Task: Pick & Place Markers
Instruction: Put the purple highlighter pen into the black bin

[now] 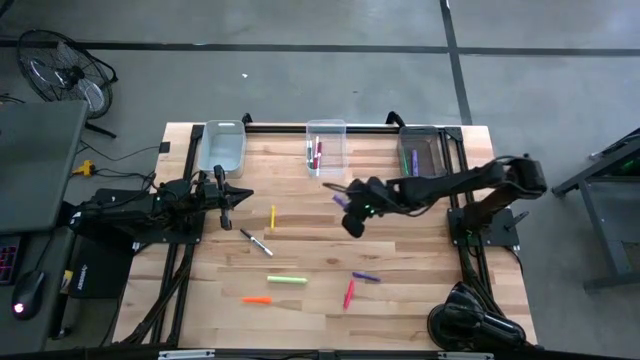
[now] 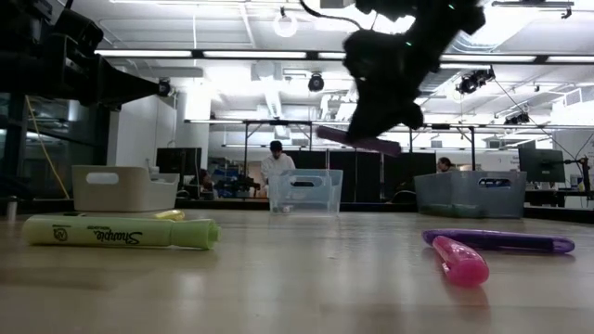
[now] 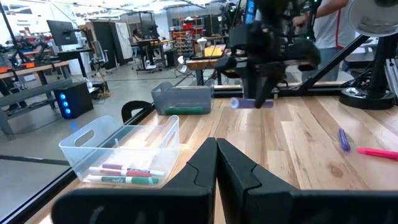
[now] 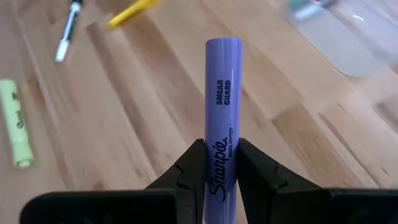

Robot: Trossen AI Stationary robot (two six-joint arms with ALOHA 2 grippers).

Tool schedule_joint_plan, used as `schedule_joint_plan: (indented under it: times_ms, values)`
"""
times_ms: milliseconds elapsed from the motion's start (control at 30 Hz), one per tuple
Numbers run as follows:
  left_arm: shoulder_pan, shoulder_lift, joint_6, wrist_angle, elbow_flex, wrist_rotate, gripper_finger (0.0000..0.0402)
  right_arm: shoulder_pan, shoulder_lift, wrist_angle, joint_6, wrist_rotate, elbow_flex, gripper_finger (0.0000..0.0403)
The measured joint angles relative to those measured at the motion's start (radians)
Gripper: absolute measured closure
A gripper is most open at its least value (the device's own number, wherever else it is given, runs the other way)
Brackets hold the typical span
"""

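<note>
A purple marker (image 4: 222,106) is pinched across its barrel by the right gripper (image 1: 352,212) and held above mid-table — apparently for carrying to a far bin (image 1: 327,128) — while the left gripper (image 1: 224,205), shut and empty, waits at left.

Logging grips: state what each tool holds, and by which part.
Right tool grips the purple Sharpie highlighter near one end, lifted above the table. Left tool is shut, holding nothing.

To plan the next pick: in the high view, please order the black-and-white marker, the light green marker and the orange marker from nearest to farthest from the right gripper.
From the right gripper, holding a purple marker:
1. Black-and-white marker, toward the left arm.
2. Light green marker, nearer the front edge.
3. Orange marker, closest to the front edge.
</note>
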Motion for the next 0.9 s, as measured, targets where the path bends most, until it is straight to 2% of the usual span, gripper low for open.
schedule_joint_plan:
  times_ms: [200, 467, 667, 900]
  values:
    - [0.000, 0.000, 0.000, 0.000, 0.000, 0.000, 0.0400, -0.039, -0.124, 0.077, 0.066, 0.000, -0.168, 0.0341]
    - [0.000, 0.000, 0.000, 0.000, 0.000, -0.001, 0.0400, -0.093, -0.287, 0.088, 0.145, -0.004, -0.335, 0.0341]
    - [0.000, 0.000, 0.000, 0.000, 0.000, -0.001, 0.0400, -0.143, -0.360, 0.089, 0.182, -0.005, -0.383, 0.0341]
    - [0.000, 0.000, 0.000, 0.000, 0.000, -0.001, 0.0400, -0.229, -0.379, 0.074, 0.182, -0.010, -0.386, 0.0341]
